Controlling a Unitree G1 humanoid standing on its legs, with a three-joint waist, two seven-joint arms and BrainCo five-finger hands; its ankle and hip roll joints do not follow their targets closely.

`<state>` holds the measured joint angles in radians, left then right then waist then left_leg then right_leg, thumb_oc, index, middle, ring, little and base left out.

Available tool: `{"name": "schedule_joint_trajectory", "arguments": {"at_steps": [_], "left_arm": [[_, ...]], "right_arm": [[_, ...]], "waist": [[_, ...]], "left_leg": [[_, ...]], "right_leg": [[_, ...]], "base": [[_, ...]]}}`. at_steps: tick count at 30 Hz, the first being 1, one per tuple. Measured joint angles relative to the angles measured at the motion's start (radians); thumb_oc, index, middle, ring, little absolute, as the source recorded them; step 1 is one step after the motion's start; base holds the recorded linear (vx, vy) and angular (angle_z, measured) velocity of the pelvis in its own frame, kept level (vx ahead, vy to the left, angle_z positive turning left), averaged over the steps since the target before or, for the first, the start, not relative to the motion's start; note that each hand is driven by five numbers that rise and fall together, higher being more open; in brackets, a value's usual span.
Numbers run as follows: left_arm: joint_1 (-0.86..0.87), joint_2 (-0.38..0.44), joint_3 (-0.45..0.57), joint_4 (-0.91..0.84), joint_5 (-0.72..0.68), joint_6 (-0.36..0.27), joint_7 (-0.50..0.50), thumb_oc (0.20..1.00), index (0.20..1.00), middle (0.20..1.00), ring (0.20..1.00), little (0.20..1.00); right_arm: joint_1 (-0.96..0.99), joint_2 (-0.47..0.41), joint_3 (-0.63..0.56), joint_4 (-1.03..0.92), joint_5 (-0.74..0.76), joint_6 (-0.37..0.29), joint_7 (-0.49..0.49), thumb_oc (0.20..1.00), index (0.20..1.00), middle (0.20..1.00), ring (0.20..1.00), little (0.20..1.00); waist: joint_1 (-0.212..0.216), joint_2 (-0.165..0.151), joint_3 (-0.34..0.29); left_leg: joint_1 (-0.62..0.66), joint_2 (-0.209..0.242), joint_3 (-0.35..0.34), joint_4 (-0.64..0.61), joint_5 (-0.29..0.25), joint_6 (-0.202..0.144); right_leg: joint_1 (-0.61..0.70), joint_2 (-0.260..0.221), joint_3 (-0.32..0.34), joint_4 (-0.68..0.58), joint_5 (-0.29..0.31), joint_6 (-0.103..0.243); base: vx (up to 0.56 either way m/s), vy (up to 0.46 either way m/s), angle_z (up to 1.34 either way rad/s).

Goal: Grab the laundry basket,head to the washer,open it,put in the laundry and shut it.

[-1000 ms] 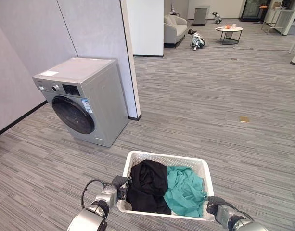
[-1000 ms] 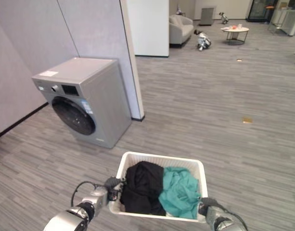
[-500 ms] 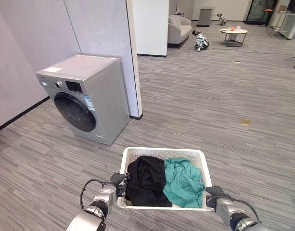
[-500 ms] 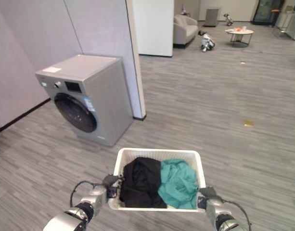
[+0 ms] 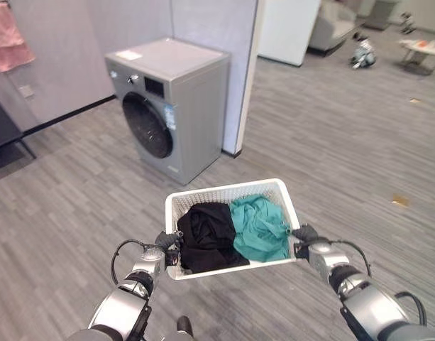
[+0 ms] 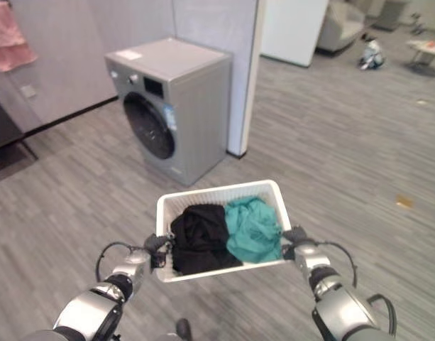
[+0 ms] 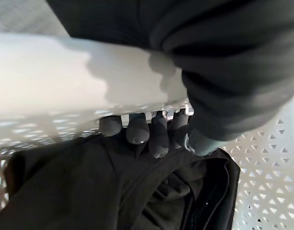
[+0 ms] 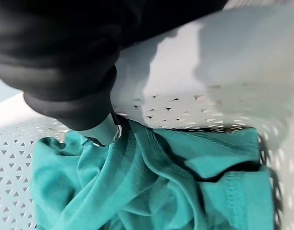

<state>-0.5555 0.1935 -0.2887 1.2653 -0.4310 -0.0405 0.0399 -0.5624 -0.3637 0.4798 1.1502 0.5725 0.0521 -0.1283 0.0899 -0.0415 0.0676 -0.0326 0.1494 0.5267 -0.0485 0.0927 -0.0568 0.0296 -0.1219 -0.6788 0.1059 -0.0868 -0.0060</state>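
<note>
I hold a white laundry basket (image 5: 224, 190) off the floor in front of me, one hand at each short end. My left hand (image 5: 166, 241) is shut on the basket's left rim (image 7: 65, 81), its fingers (image 7: 137, 130) curled under the edge. At the opposite end my right hand (image 5: 304, 234) is shut on the rim (image 8: 223, 62). Inside lie a black garment (image 5: 206, 234) on the left and a teal garment (image 5: 258, 226) on the right. The grey front-loading washer (image 5: 196, 106) stands ahead and a little left, with its round dark door (image 5: 147, 126) shut.
A grey partition wall (image 5: 224, 42) rises just behind the washer. A pink towel (image 5: 8, 42) hangs at the far left above a dark table (image 5: 1, 135). Far back right are a sofa (image 5: 334, 21), a small robot (image 5: 362, 53) and a round table (image 5: 423, 46).
The camera has turned left and moved closer, so the washer now shows near the middle. The basket stays held in both hands with the same clothes inside.
</note>
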Motion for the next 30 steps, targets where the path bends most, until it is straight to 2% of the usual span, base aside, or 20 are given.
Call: {"name": "schedule_joint_trajectory", "arguments": {"at_steps": [2, 3, 6, 9, 14, 16, 17, 18, 19, 20, 21, 22, 23, 24, 25, 26, 27, 28, 29, 30], "left_arm": [[0.001, -0.008, -0.001, 0.009, 0.001, 0.004, -0.001, 0.2, 0.2, 0.2, 0.2, 0.2], [0.001, 0.001, 0.0, 0.013, 0.002, 0.006, 0.0, 0.2, 0.2, 0.2, 0.2, 0.2], [0.009, 0.039, 0.0, 0.012, 0.003, 0.022, -0.004, 0.2, 0.2, 0.2, 0.2, 0.2], [0.009, 0.047, 0.0, 0.013, 0.012, 0.025, -0.004, 0.2, 0.2, 0.2, 0.2, 0.2], [0.007, 0.05, -0.001, 0.01, 0.019, 0.025, -0.006, 0.2, 0.2, 0.2, 0.2, 0.2], [0.004, 0.045, -0.014, 0.012, 0.019, 0.026, -0.006, 0.2, 0.2, 0.2, 0.2, 0.2], [0.001, 0.032, -0.051, 0.01, 0.019, 0.028, -0.005, 0.2, 0.2, 0.2, 0.2, 0.2], [-0.005, 0.033, -0.077, 0.001, 0.019, 0.028, -0.003, 0.2, 0.2, 0.2, 0.2, 0.2], [-0.074, 0.019, -0.089, 0.049, 0.022, 0.03, 0.0, 0.2, 0.2, 0.2, 0.2, 0.2], [-0.098, 0.014, -0.089, 0.064, 0.023, 0.031, -0.001, 0.2, 0.2, 0.2, 0.2, 0.2], [-0.123, 0.007, -0.086, 0.087, 0.024, 0.03, -0.003, 0.2, 0.2, 0.2, 0.2, 0.2], [-0.15, 0.002, -0.087, 0.094, 0.04, 0.034, -0.006, 0.2, 0.2, 0.2, 0.2, 0.2], [-0.148, -0.001, -0.087, 0.082, 0.047, 0.037, -0.007, 0.2, 0.2, 0.2, 0.2, 0.2], [-0.139, -0.003, -0.087, 0.094, 0.049, 0.038, -0.008, 0.2, 0.2, 0.2, 0.2, 0.2], [-0.137, -0.002, -0.081, 0.098, 0.055, 0.043, -0.007, 0.2, 0.2, 0.2, 0.2, 0.2], [-0.13, 0.001, -0.077, 0.093, 0.059, 0.042, -0.007, 0.2, 0.2, 0.2, 0.2, 0.2], [-0.127, 0.011, -0.069, 0.086, 0.061, 0.04, -0.01, 0.2, 0.2, 0.2, 0.2, 0.2], [-0.129, 0.007, -0.067, 0.087, 0.062, 0.04, -0.016, 0.2, 0.2, 0.2, 0.2, 0.2], [-0.138, -0.003, -0.068, 0.089, 0.069, 0.043, -0.023, 0.2, 0.2, 0.2, 0.2, 0.2], [-0.099, -0.002, -0.063, 0.073, 0.079, 0.026, -0.017, 0.2, 0.2, 0.2, 0.2, 0.2]], "right_arm": [[0.0, 0.002, 0.0, 0.02, 0.0, 0.001, 0.0, 0.2, 0.2, 0.2, 0.2, 0.2], [0.002, 0.015, 0.0, 0.025, 0.0, 0.001, 0.0, 0.2, 0.2, 0.2, 0.2, 0.2], [0.012, 0.058, 0.0, 0.036, -0.002, 0.007, 0.0, 0.2, 0.2, 0.2, 0.2, 0.2], [0.012, 0.068, 0.0, 0.04, -0.002, 0.009, 0.0, 0.2, 0.2, 0.2, 0.2, 0.2], [0.013, 0.07, 0.0, 0.042, -0.002, 0.011, 0.0, 0.2, 0.2, 0.2, 0.2, 0.2], [0.02, 0.073, 0.0, 0.047, -0.002, 0.012, 0.001, 0.2, 0.2, 0.2, 0.2, 0.2], [0.03, 0.051, 0.002, 0.057, 0.0, 0.017, 0.007, 0.2, 0.2, 0.2, 0.2, 0.2], [0.04, 0.039, 0.0, 0.051, 0.003, 0.017, 0.022, 0.2, 0.2, 0.2, 0.2, 0.2], [0.053, 0.007, 0.004, -0.011, 0.016, 0.019, 0.029, 0.2, 0.2, 0.2, 0.2, 0.2], [0.053, -0.007, 0.008, -0.031, 0.016, 0.019, 0.03, 0.2, 0.2, 0.2, 0.2, 0.2], [0.045, -0.002, -0.009, -0.016, 0.021, 0.018, 0.03, 0.2, 0.2, 0.2, 0.2, 0.2], [0.04, -0.011, -0.028, 0.001, 0.023, 0.02, 0.032, 0.2, 0.2, 0.2, 0.2, 0.2], [0.041, -0.012, -0.04, 0.003, 0.024, 0.022, 0.032, 0.2, 0.2, 0.2, 0.2, 0.2], [0.044, -0.012, -0.041, 0.001, 0.023, 0.023, 0.031, 0.2, 0.2, 0.2, 0.2, 0.2], [0.054, -0.007, -0.036, -0.001, 0.023, 0.023, 0.032, 0.2, 0.2, 0.2, 0.2, 0.2], [0.063, 0.002, -0.038, 0.001, 0.023, 0.024, 0.032, 0.2, 0.2, 0.2, 0.2, 0.2], [0.065, 0.01, -0.041, 0.006, 0.023, 0.024, 0.034, 0.2, 0.2, 0.2, 0.2, 0.2], [0.067, 0.009, -0.054, 0.022, 0.023, 0.025, 0.042, 0.2, 0.2, 0.2, 0.2, 0.2], [0.074, -0.001, -0.068, 0.027, 0.023, 0.029, 0.045, 0.2, 0.2, 0.2, 0.2, 0.2], [0.046, 0.001, -0.073, 0.029, 0.02, 0.032, 0.044, 0.2, 0.2, 0.2, 0.2, 0.2]], "waist": [[-0.003, 0.035, 0.0], [-0.005, 0.033, 0.006], [-0.006, 0.034, 0.011], [0.007, 0.037, 0.012], [0.002, 0.044, 0.016], [-0.016, 0.057, 0.023], [-0.057, 0.076, 0.035], [-0.07, 0.082, 0.039], [-0.092, 0.08, 0.052], [-0.096, 0.074, 0.063], [-0.113, 0.049, 0.073], [-0.145, 0.031, 0.074], [-0.158, 0.024, 0.083], [-0.165, 0.035, 0.09], [-0.151, 0.052, 0.099], [-0.136, 0.046, 0.1], [-0.137, -0.003, 0.107], [-0.16, -0.022, 0.097], [-0.174, -0.022, 0.081], [-0.129, 0.006, 0.076]], "left_leg": [[0.062, -0.002, -0.007, -0.018, -0.003, 0.01], [0.066, -0.011, -0.014, -0.03, 0.011, 0.022], [0.069, -0.058, -0.004, -0.021, -0.02, 0.067], [0.09, -0.09, 0.011, -0.022, -0.044, 0.088], [0.119, -0.137, 0.017, -0.026, -0.084, 0.115], [0.139, -0.185, 0.005, -0.031, -0.114, 0.157], [0.179, -0.249, -0.027, -0.044, -0.143, 0.213], [0.184, -0.265, -0.055, -0.041, -0.148, 0.219], [0.132, -0.248, -0.114, -0.024, -0.159, 0.182], [0.114, -0.241, -0.116, -0.004, -0.187, 0.109], [0.076, -0.221, -0.062, 0.069, -0.224, 0.123], [0.056, -0.224, -0.054, 0.101, -0.239, 0.136], [0.074, -0.244, -0.06, 0.099, -0.24, 0.165], [0.117, -0.258, -0.057, 0.087, -0.257, 0.141], [0.145, -0.252, -0.049, 0.119, -0.281, 0.022], [0.136, -0.259, -0.055, 0.196, -0.27, -0.01], [0.086, -0.28, -0.09, 0.361, -0.26, -0.028], [0.042, -0.277, -0.153, 0.465, -0.349, 0.105], [0.041, -0.243, -0.203, 0.437, -0.398, 0.166], [0.113, -0.23, -0.151, 0.376, -0.443, 0.148]], "right_leg": [[0.006, 0.003, -0.017, 0.006, 0.017, 0.023], [0.004, -0.011, -0.019, 0.015, 0.021, 0.031], [0.003, -0.066, -0.014, 0.03, 0.038, 0.063], [0.005, -0.095, 0.008, 0.045, 0.05, 0.083], [-0.005, -0.164, 0.037, 0.122, 0.058, 0.104], [-0.067, -0.254, 0.103, 0.297, 0.081, 0.138], [-0.172, -0.354, 0.27, 0.539, 0.182, 0.185], [-0.243, -0.319, 0.394, 0.655, 0.133, 0.223], [-0.328, -0.055, 0.527, 0.61, -0.023, 0.159], [-0.363, 0.031, 0.538, 0.56, -0.043, 0.105], [-0.384, 0.045, 0.467, 0.396, -0.043, 0.114], [-0.397, 0.021, 0.335, 0.208, 0.015, 0.177], [-0.417, 0.015, 0.322, 0.112, 0.048, 0.161], [-0.451, 0.025, 0.307, 0.06, 0.093, 0.107], [-0.433, 0.066, 0.252, -0.037, 0.142, 0.071], [-0.423, 0.067, 0.22, -0.059, 0.172, 0.027], [-0.396, 0.022, 0.233, -0.06, 0.208, -0.033], [-0.354, -0.017, 0.234, -0.083, 0.199, -0.063], [-0.319, -0.025, 0.236, -0.085, 0.17, -0.057], [-0.314, -0.043, 0.241, -0.052, 0.253, -0.025]], "base": [[0.05, 0.16, 0.37], [0.06, 0.192, 0.1], [0.07, 0.195, 0.04], [0.09, 0.232, -0.11], [0.11, 0.256, -0.01], [0.15, 0.365, 0.25], [0.23, 0.256, 0.56], [0.25, 0.076, 1.03], [0.4, 0.018, 0.84], [0.25, -0.066, 0.88], [0.27, -0.046, 0.94], [0.26, -0.043, 1.0], [0.27, -0.037, 0.69], [0.36, -0.056, 0.02], [0.2, -0.025, -0.33], [0.3, -0.046, -0.13], [0.12, -0.014, 0.44], [0.54, -0.121, 1.04], [0.43, -0.108, 0.43], [0.52, -0.153, -0.14]]}}
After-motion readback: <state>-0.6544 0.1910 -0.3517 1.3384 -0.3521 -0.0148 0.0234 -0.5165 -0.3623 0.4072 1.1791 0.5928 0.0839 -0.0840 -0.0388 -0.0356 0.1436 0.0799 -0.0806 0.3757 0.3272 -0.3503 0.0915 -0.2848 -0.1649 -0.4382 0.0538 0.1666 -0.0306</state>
